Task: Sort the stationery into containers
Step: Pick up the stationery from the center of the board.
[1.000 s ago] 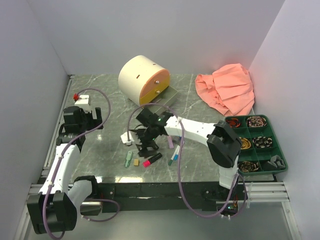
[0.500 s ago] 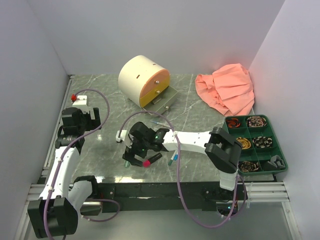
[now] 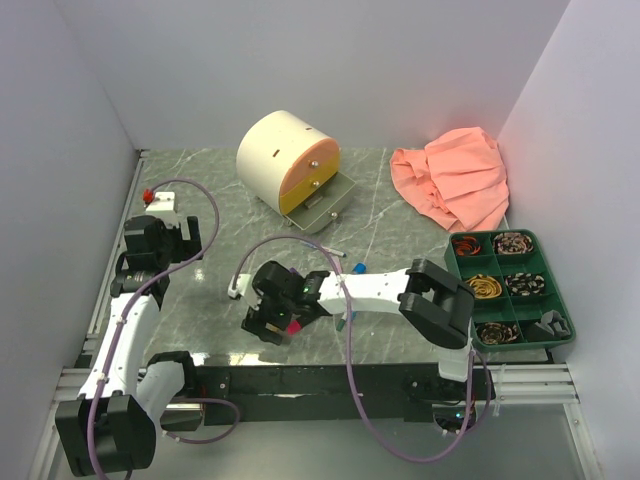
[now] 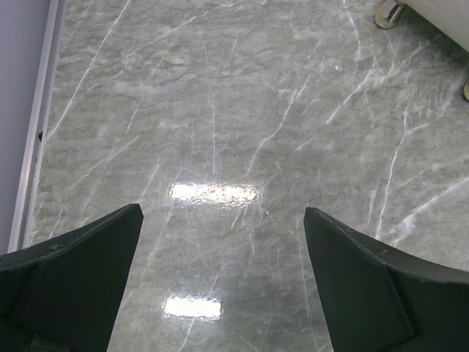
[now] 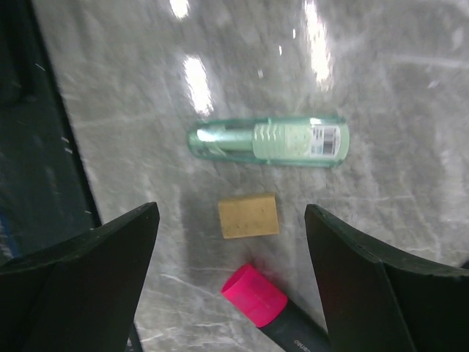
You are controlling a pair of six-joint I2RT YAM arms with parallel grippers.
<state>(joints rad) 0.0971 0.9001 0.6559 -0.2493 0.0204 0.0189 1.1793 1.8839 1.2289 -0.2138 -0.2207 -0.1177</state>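
In the right wrist view my right gripper is open just above the table. A tan eraser and the pink cap of a black highlighter lie between its fingers. A clear green piece lies just beyond them. From above, the right gripper sits near the table's front edge with the pink cap beside it. A blue-capped item and a thin white pen lie behind the arm. The cream cabinet has one drawer pulled out. My left gripper is open over bare marble.
An orange cloth lies at the back right. A dark green compartment tray stands at the right edge. The right arm's purple cable loops over the table's middle. The table's front edge lies close in front of the right gripper.
My right gripper has swung left and toward the front edge, coming down over the green piece, eraser and pink highlighter. The left arm has hardly moved.
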